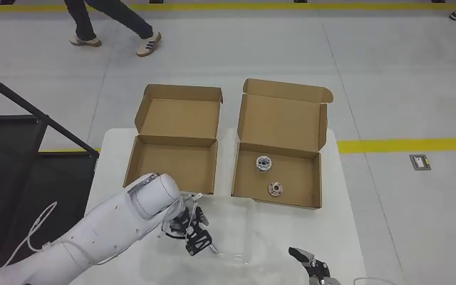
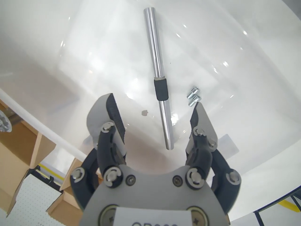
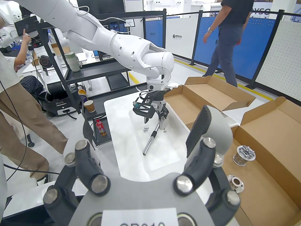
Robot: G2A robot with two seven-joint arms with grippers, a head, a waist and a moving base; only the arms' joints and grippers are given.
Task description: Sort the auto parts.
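Steel rod (image 2: 157,71) in clear tray (image 2: 105,48); left claw (image 2: 153,100) spread above it, empty; right claw (image 3: 146,118) spread, empty.

White rounded arm (image 1: 121,221) with thin white cables (image 3: 81,12); left tool (image 2: 152,102) and right tool (image 3: 145,118) have grey plates (image 2: 150,189), black links (image 2: 108,151), silver screws (image 2: 112,176), ribbed black pads (image 2: 115,114), white labels (image 2: 152,217).

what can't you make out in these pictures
- Top view: the right gripper is cut off by the bottom edge.
- Left wrist view: a silver part in a cardboard box is cut off by the picture's edge.
- Left wrist view: the grey speck beside the metal rod is too small to identify.
- Left wrist view: the two small silver pieces are too small to tell bolts from pins.
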